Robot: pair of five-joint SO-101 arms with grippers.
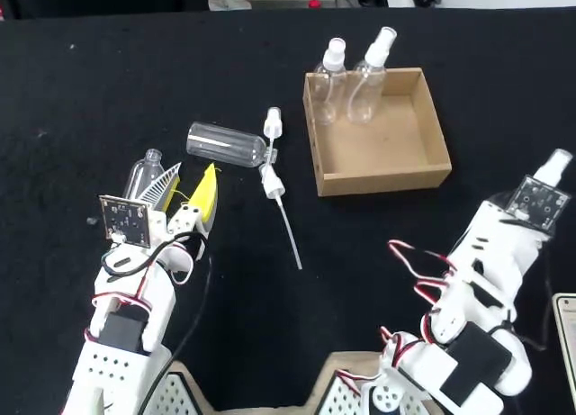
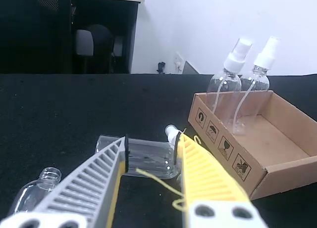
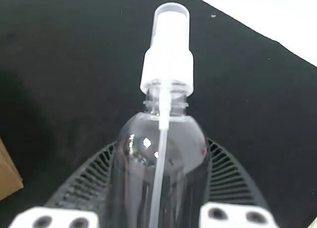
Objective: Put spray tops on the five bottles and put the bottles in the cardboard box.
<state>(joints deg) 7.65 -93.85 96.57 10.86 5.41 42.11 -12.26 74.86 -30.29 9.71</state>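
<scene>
Two clear bottles with white spray tops stand in the far corner of the cardboard box, and they show again in the left wrist view. An uncapped bottle lies on its side just beyond my left gripper, which is open. A second uncapped bottle lies beside its grey finger. Two loose spray tops lie by the box. My right gripper is shut on a bottle fitted with a spray top.
The table is covered in black cloth. The lower spray top's long tube stretches toward the front of the table. A pale object sits at the right edge.
</scene>
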